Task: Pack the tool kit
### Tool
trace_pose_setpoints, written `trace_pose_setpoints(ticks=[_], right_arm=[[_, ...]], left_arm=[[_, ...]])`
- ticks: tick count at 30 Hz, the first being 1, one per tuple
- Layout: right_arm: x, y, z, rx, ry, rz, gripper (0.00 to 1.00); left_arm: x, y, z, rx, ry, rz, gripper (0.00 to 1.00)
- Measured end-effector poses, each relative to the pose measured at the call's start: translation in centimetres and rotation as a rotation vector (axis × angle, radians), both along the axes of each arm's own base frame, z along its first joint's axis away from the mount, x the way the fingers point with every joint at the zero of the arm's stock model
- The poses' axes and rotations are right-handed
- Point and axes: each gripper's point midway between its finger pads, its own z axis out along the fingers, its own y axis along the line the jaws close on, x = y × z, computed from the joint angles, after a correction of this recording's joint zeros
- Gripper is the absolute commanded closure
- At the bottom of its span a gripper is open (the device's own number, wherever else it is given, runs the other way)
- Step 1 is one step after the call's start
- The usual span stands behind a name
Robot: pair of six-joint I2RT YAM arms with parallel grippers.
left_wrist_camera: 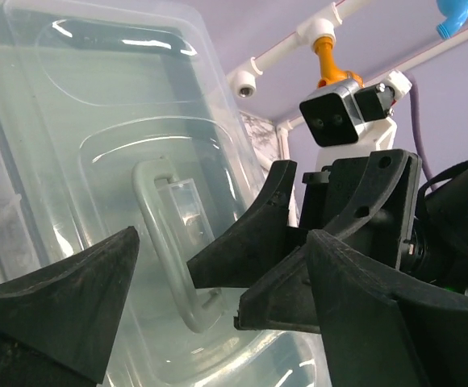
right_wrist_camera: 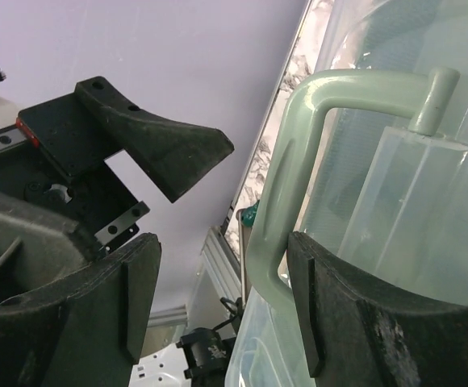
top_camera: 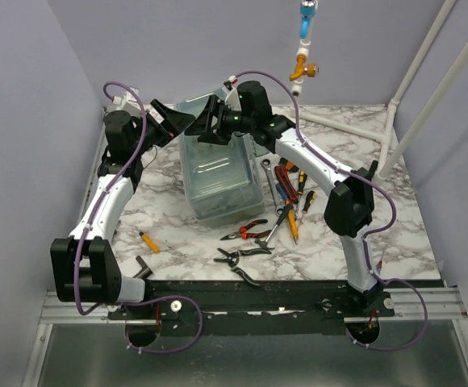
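The clear plastic box (top_camera: 218, 173) stands on the worktop (top_camera: 177, 234), and the tools (top_camera: 278, 201) lie beside it. My right gripper (top_camera: 208, 125) is spread around the pale green lid handle (right_wrist_camera: 274, 201), not clamped. The left gripper (top_camera: 173, 121) hangs released nearby. I judge the lid light, slippery and a little flexible, so the handle is the place to grasp.

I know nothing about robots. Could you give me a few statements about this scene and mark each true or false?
1. On the table beside the box lie pliers and screwdrivers. True.
2. The box is dark metal. False: it is clear plastic.
3. The right tool has its fingers either side of the box's pale green handle. True.
4. The left tool holds pliers. False: it is open and empty.
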Motion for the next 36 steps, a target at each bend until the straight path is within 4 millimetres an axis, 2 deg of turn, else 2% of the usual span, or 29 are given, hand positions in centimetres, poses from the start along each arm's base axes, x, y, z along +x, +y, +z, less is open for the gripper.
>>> trace_pose_setpoints(ticks=[1,5,11,14,19,26,30,34,36], right_arm=[[0.0,0.0,0.1,0.004,0.004,0.002,0.29],[0.0,-0.2,0.0,0.009,0.009,0.009,0.29],[0.0,-0.2,0.0,0.017,0.006,0.018,0.29],[-0.1,-0.2,0.1,0.020,0.005,0.024,0.29],[-0.2,-0.2,0.1,0.024,0.003,0.031,0.29],[-0.2,-0.3,0.0,0.027,0.005,0.039,0.29],[-0.3,-0.3,0.0,0.028,0.007,0.042,0.29],[-0.4,-0.8,-0.5,0.019,0.024,0.039,0.28],[-0.3,-1.3,-0.5,0.017,0.029,0.032,0.27]], left_arm=[[0.2,-0.1,0.0,-0.012,0.008,-0.008,0.23],[0.8,-0.8,-0.3,-0.054,0.044,-0.039,0.25],[1.2,-0.7,-1.4,-0.081,0.130,-0.026,0.26],[2.0,-0.8,-1.6,-0.081,0.178,-0.023,0.29],[2.3,-1.0,-3.6,-0.071,0.267,-0.020,0.34],[2.5,-0.9,-4.3,-0.058,0.301,0.008,0.65],[3.0,-1.7,-4.4,-0.055,0.305,-0.008,0.78],[3.2,-2.3,-5.4,-0.053,0.335,-0.021,1.00],[3.4,-2.8,-5.0,-0.066,0.334,-0.034,1.00]])
